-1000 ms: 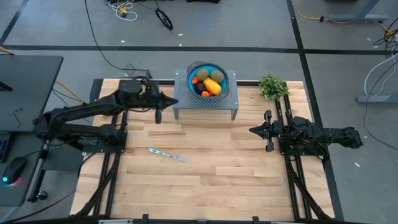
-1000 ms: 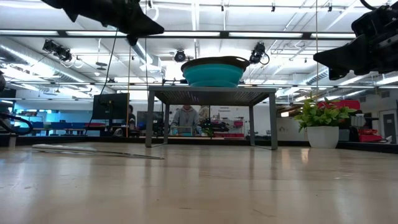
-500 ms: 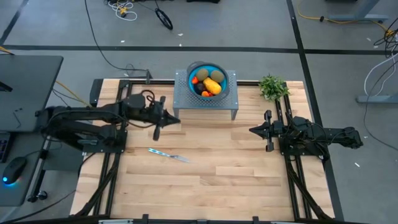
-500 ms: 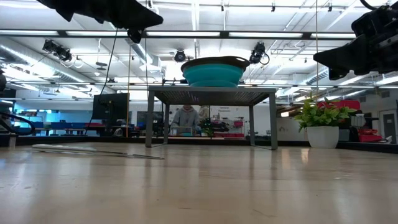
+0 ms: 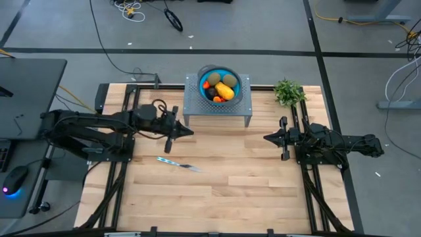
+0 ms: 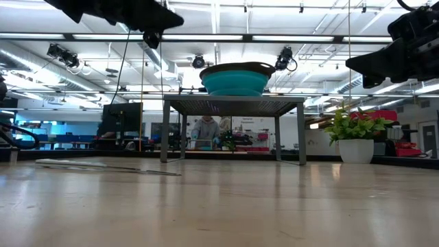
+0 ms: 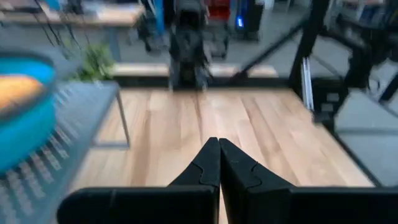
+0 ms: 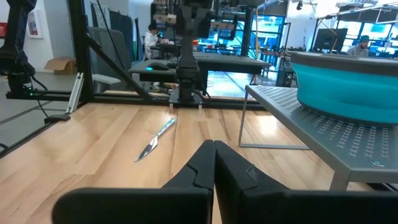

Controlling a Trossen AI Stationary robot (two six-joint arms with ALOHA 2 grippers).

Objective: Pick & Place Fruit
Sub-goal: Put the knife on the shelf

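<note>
The fruit (image 5: pixel 222 87) lies in a blue bowl (image 5: pixel 218 74) on a grey perforated stand (image 5: pixel 218 108) at the table's far middle: two brown-green ovals, a yellow-orange piece and small red-orange ones. My left gripper (image 5: pixel 189 132) hangs shut in the air just near and left of the stand, holding nothing. In its wrist view the shut fingers (image 7: pixel 219 163) point across the table, with the bowl (image 7: pixel 22 118) at one side. My right gripper (image 5: pixel 266 138) waits shut at the right, level, with nothing in it.
A slim silvery-blue knife-like stick (image 5: pixel 177 164) lies on the wood left of centre. A potted green plant (image 5: pixel 289 92) stands at the far right. The bare wooden table (image 5: pixel 230 178) stretches toward the near edge. A person (image 6: pixel 205 130) sits in the room behind.
My left gripper has swung from beside the stand's left end toward the table's near edge, sinking a little, and stays shut. My right arm has kept still. The fruit and bowl have not moved.
</note>
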